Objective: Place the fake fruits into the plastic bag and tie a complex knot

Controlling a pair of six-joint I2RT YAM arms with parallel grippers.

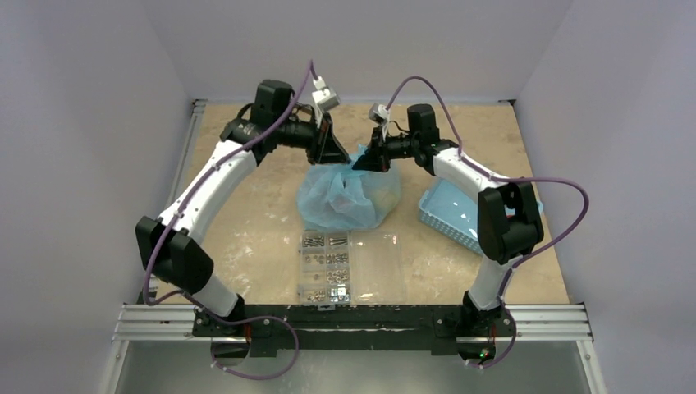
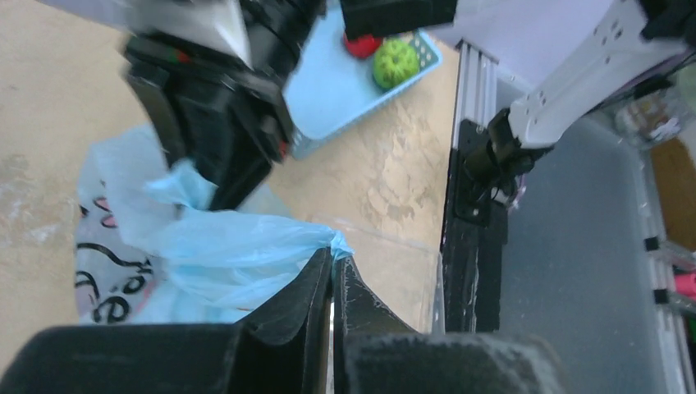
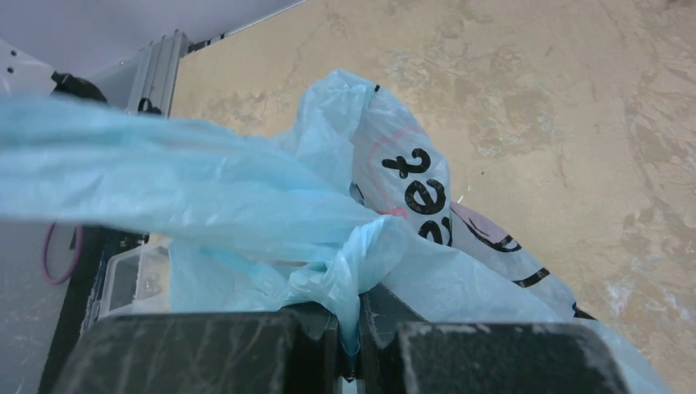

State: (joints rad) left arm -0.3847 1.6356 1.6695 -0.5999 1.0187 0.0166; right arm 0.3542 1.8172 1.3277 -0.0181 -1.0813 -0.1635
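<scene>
The light-blue plastic bag (image 1: 346, 197) lies at mid-table with its black and pink print (image 3: 414, 195) facing the right wrist camera. My left gripper (image 1: 335, 153) (image 2: 335, 254) is shut on a stretched strip of the bag (image 2: 246, 246). My right gripper (image 1: 367, 161) (image 3: 358, 300) is shut on a bunched fold of the bag (image 3: 345, 271); I cannot tell if it is a knot. Both grippers hang just above the bag's far side, close together. A green fruit (image 2: 395, 62) and a red fruit (image 2: 362, 45) lie in the blue basket (image 2: 336, 86).
The blue slotted basket (image 1: 450, 215) stands right of the bag, partly under my right arm. A clear compartment box of screws (image 1: 350, 264) lies in front of the bag. The aluminium rail (image 1: 353, 320) runs along the near edge.
</scene>
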